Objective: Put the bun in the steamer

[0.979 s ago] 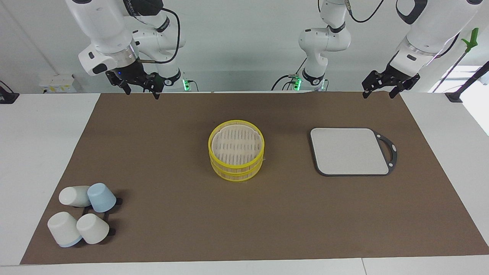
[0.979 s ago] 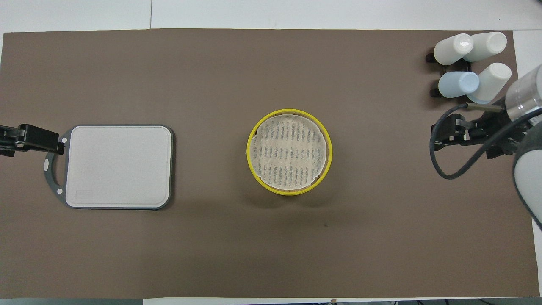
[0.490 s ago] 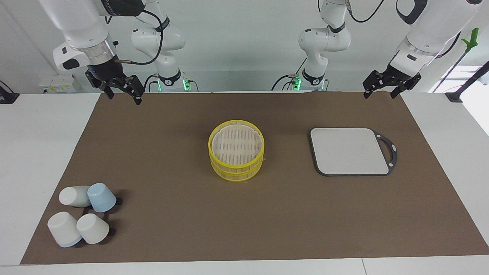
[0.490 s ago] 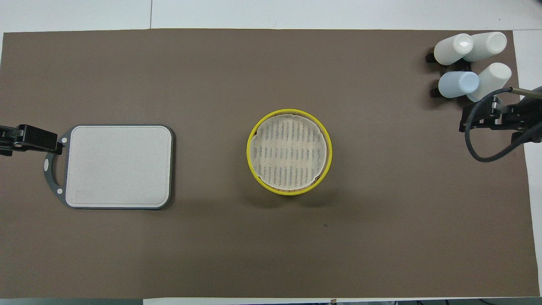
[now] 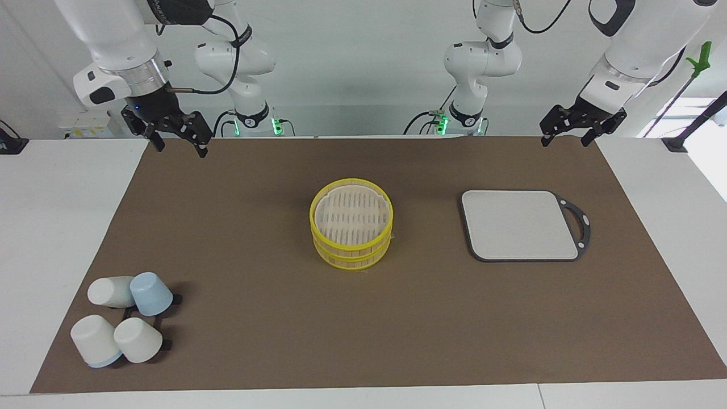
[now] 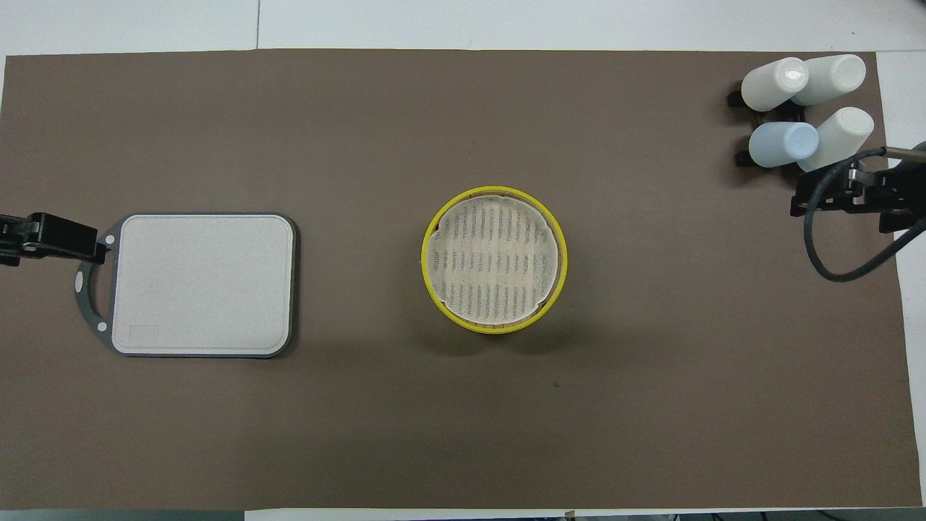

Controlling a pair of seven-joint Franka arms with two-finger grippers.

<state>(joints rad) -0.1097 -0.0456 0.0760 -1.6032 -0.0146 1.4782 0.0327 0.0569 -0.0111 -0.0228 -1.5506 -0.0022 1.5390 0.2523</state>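
The steamer (image 5: 352,251) stands in the middle of the brown mat, a yellow-rimmed round basket with its slatted lid (image 5: 352,213) on top; it also shows in the overhead view (image 6: 432,289). The bun is not in view. My right gripper (image 5: 177,143) is open and empty, raised over the mat's corner at the robots' edge, toward the right arm's end; it also shows in the overhead view (image 6: 843,208). My left gripper (image 5: 564,140) is open and empty, raised over the mat's other corner at the robots' edge, and waits there.
A grey rectangular board (image 5: 519,224) with a dark handle lies beside the steamer toward the left arm's end. Several white and pale blue cups (image 5: 122,318) sit on a dark rack, farther from the robots, at the right arm's end.
My right gripper has moved toward the right arm's end of the table, most of it in the first half second. The left arm, steamer, board and cups have not moved.
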